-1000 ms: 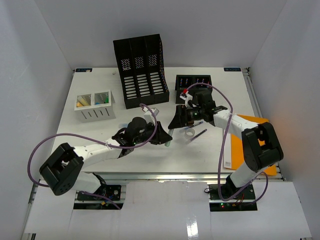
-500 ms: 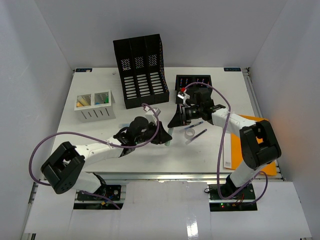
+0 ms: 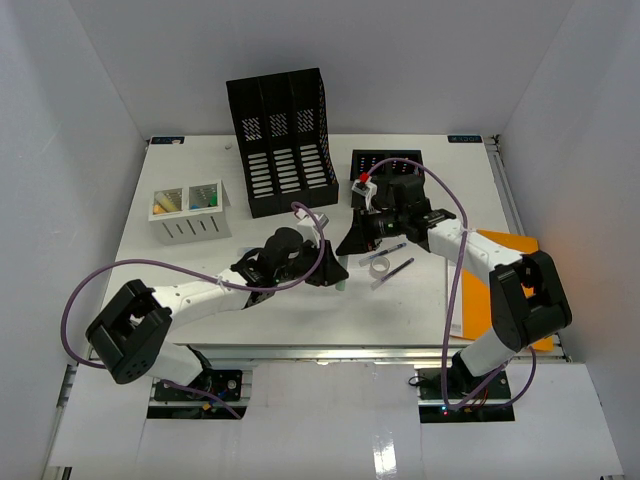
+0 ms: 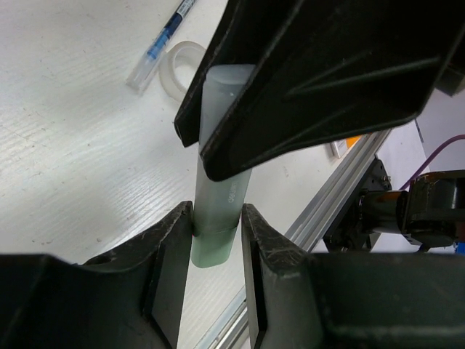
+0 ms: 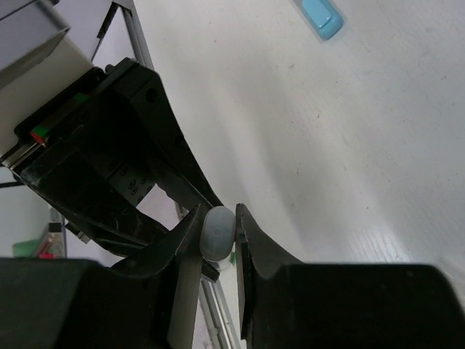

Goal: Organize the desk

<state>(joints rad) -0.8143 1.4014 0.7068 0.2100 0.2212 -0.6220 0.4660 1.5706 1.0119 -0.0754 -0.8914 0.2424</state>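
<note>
- Right gripper (image 5: pixel 218 231) has closed since a second ago and now clamps the rounded end of a pale green stick (image 4: pixel 215 251).
- Left gripper (image 4: pixel 217 222): fingers opening slightly around the same stick.
- Desk (image 3: pixel 180 280): white, under both arms, enclosed by white walls (image 3: pixel 60 120); tape roll (image 3: pixel 378 264) and pen (image 3: pixel 392 248) near the grippers.

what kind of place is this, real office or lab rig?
Probably a lab robot cell staged as an office desk, not a real office. Plain white panels box in the desk, and the props on it are stationery: a black file rack and pens.
</note>
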